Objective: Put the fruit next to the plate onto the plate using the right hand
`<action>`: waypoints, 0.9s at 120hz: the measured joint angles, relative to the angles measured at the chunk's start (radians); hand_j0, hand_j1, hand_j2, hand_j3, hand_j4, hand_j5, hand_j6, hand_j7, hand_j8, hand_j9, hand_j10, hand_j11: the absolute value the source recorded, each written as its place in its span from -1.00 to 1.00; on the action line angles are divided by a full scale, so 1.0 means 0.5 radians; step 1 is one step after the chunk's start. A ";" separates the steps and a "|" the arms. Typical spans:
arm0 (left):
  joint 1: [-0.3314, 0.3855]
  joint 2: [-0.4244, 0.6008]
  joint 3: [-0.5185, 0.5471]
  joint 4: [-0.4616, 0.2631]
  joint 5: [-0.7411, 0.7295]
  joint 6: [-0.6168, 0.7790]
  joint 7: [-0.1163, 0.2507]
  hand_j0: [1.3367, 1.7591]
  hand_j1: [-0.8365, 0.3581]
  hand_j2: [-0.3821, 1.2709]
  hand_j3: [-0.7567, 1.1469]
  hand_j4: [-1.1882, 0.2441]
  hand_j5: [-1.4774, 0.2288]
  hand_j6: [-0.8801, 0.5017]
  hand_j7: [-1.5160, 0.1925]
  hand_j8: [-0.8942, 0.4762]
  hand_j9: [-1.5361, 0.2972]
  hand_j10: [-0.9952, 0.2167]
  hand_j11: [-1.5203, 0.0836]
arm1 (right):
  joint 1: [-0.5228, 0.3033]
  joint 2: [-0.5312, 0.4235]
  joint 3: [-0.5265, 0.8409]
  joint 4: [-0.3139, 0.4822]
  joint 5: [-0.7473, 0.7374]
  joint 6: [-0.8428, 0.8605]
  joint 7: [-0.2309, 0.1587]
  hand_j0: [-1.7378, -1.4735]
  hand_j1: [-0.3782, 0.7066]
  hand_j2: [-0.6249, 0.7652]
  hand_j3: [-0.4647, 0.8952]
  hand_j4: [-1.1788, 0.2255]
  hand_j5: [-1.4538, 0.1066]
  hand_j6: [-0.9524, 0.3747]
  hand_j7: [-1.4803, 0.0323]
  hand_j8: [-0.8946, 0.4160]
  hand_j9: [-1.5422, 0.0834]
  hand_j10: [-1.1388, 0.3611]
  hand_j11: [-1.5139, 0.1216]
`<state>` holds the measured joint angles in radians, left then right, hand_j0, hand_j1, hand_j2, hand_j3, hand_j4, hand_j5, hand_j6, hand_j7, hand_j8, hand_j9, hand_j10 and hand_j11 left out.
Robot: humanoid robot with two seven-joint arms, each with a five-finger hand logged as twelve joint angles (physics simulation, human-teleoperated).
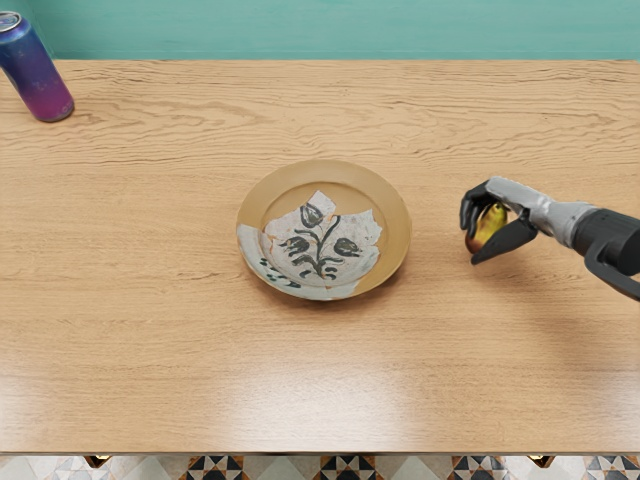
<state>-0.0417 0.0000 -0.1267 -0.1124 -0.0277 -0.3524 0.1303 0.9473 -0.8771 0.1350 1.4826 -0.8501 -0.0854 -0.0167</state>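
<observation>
A tan plate (392, 215) with a white patch and a dark flower pattern sits in the middle of the wooden table. To its right lies a small yellow-red fruit (488, 226), apart from the plate's rim. My right hand (487, 225) comes in from the right edge and its dark fingers are curled around the fruit, thumb below and fingers over the top. The fruit seems to rest at table level. The left arm does not show.
A blue and purple can (33, 68) stands at the far left corner of the table. The table's front edge runs along the bottom of the view, with a patterned floor below it.
</observation>
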 joint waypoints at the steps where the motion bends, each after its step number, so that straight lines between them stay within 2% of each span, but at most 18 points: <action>1: 0.000 0.000 0.000 0.000 0.000 0.000 0.000 0.52 0.98 -0.54 -0.20 0.66 0.73 0.27 0.77 0.30 0.67 0.64 0.89 | 0.004 -0.001 0.000 0.003 0.004 0.004 -0.002 -0.34 0.05 0.18 -0.32 -0.55 -0.63 -0.86 -0.54 -0.32 -0.52 -0.03 -0.58; 46: -0.003 0.000 -0.009 -0.001 0.000 0.000 0.000 0.52 0.98 -0.54 -0.20 0.66 0.73 0.27 0.77 0.30 0.67 0.64 0.89 | 0.230 -0.011 0.018 0.044 0.160 0.144 -0.094 -0.34 0.06 0.20 -0.32 -0.54 -0.63 -0.86 -0.54 -0.31 -0.52 -0.02 -0.58; 66: -0.021 0.000 -0.005 0.000 0.000 0.001 0.000 0.52 0.98 -0.54 -0.20 0.66 0.73 0.27 0.77 0.30 0.67 0.64 0.89 | 0.327 0.007 0.031 0.053 0.187 0.195 -0.189 -0.34 0.05 0.19 -0.32 -0.55 -0.63 -0.86 -0.54 -0.31 -0.51 -0.03 -0.58; 108: -0.021 0.000 0.006 0.002 0.001 0.001 0.000 0.52 0.98 -0.54 -0.20 0.66 0.73 0.27 0.77 0.30 0.67 0.64 0.89 | 0.480 0.201 0.031 0.055 0.275 0.207 -0.330 -0.34 0.06 0.21 -0.32 -0.54 -0.63 -0.86 -0.54 -0.31 -0.52 -0.02 -0.57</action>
<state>-0.0522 0.0000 -0.1239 -0.1112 -0.0271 -0.3521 0.1304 1.1871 -0.7769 0.1506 1.5103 -0.7126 0.0181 -0.1815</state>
